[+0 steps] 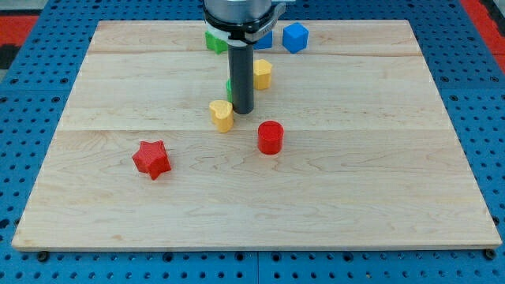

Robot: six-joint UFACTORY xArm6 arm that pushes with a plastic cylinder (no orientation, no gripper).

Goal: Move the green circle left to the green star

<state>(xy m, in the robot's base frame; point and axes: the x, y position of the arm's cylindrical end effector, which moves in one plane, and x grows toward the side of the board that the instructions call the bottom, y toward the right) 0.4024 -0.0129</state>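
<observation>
My tip (242, 110) rests on the board near its middle, below the arm's head at the view's top. A thin sliver of a green block (229, 87) shows at the rod's left edge; the rod hides most of it, so I cannot make out its shape. A second green block (213, 41) sits at the board's top edge, left of the arm and partly hidden by it; its shape is also unclear. My tip is just right of a yellow heart-like block (222, 115) and nearly touches it.
A yellow block (263, 73) stands just right of the rod. A red cylinder (270, 137) lies below and right of my tip. A red star (151, 159) lies at the lower left. Two blue blocks (295, 37) (263, 38) sit at the top edge.
</observation>
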